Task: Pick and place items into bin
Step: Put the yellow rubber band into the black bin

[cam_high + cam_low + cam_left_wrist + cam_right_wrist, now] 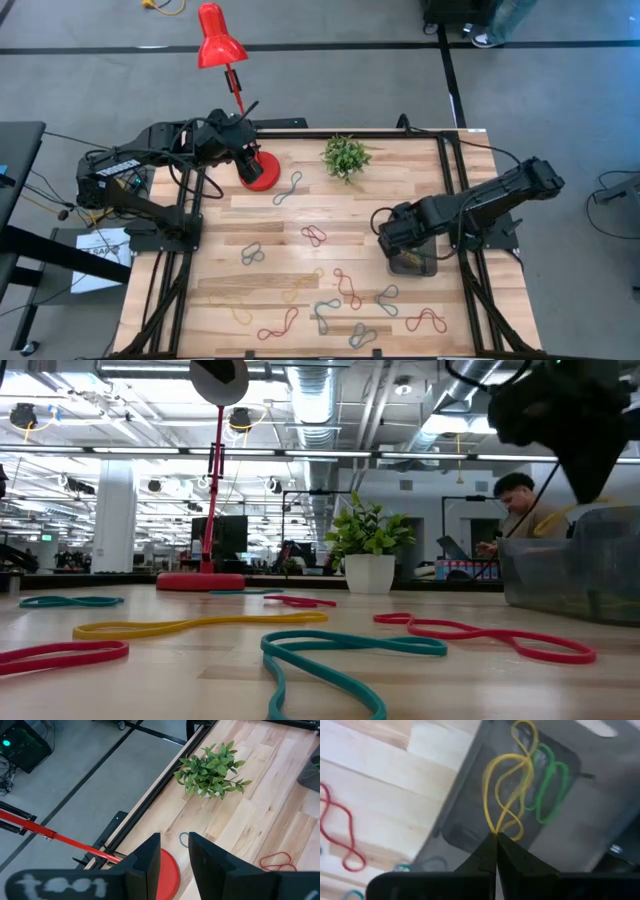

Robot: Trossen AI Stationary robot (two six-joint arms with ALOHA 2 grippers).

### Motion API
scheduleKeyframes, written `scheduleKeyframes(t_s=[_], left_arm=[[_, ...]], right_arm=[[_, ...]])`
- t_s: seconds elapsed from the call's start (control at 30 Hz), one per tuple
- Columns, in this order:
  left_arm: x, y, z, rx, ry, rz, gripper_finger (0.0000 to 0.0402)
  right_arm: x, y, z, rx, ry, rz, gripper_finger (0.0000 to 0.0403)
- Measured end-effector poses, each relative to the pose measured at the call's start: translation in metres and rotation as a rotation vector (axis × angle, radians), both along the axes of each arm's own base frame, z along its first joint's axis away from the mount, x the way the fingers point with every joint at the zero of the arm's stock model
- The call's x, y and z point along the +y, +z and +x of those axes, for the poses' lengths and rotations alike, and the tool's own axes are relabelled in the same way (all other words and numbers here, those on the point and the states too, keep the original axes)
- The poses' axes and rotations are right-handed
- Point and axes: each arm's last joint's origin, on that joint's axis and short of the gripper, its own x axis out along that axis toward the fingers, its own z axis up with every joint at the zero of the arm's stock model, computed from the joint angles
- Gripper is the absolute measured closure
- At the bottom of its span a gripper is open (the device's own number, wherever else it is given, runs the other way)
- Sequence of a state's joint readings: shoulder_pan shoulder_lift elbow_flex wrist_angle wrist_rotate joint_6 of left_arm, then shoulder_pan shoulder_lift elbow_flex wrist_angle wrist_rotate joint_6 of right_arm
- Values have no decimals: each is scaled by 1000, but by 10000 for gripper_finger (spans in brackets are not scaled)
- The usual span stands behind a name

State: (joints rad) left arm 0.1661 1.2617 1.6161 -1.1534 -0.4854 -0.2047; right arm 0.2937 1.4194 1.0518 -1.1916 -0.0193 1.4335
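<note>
Right gripper [496, 836] hangs directly over the bin [470, 815] at the table's right side, fingertips clenched on a yellow band [506, 780] that dangles into it; a green band [551, 785] lies inside. Left gripper [174, 845] waits above the red lamp base [167, 875] near the plant [210, 770], jaws slightly apart, grasping nothing. Loose bands [345, 288] scatter across the table [400, 190].

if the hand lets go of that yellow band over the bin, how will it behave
Probably floppy: the yellow band dangles in slack twisted loops from the right hand. Likely light, held by one pinched end. It should collapse into the bin beside the green band, hardly bouncing.
</note>
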Motion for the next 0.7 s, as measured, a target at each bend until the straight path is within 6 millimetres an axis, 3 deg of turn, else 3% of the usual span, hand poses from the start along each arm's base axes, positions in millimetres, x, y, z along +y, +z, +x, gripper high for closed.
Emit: scheduleKeyframes(t_s=[0.37,0.7], left_arm=[[0,0,0,1,-2,-1,310],[0,0,0,0,-6,-5,310]], right_arm=[[-19,-36,-7,73,-92,-13,371],[-26,-37,7,-64,-42,21,307]])
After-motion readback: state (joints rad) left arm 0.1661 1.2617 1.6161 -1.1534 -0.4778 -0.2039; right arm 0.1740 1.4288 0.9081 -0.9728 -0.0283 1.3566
